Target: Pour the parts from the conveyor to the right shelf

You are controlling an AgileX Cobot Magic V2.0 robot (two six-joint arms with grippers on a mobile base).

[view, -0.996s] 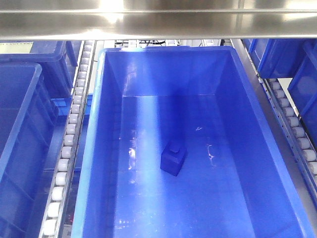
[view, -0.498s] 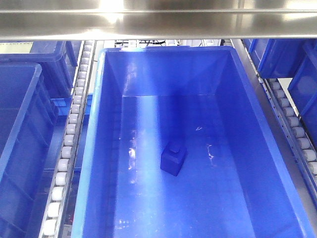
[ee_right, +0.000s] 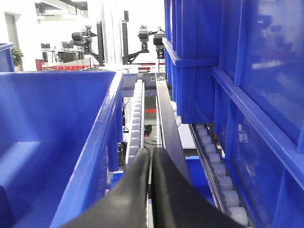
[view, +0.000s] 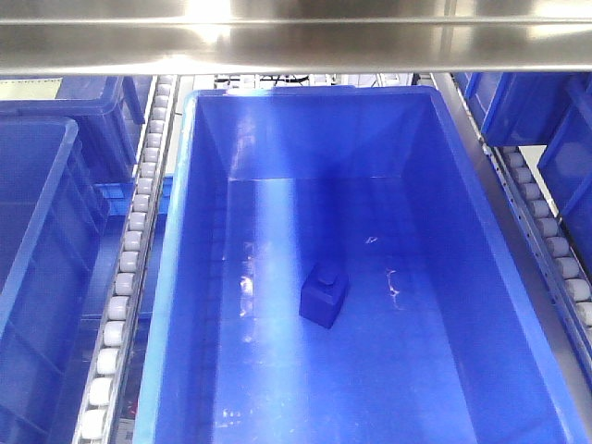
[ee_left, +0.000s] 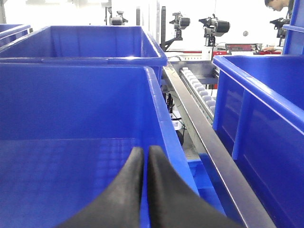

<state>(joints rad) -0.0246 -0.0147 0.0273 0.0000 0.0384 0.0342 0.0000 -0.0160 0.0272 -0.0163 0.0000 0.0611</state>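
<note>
Nothing has shifted since a second ago. Left gripper [ee_left: 143,164] and right gripper [ee_right: 151,164] are kept clenched, empty. One part [view: 324,294] is seen resting inside the shelf bin [view: 176,277], so pouring looks done.

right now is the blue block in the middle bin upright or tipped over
Upright. In the front view the blue block rests flat on the middle bin floor with its small square knob facing up, clear of the walls.

The part [view: 324,295] sits in the middle bin [view: 185,277], roller rails [view: 129,268] on both sides.
</note>
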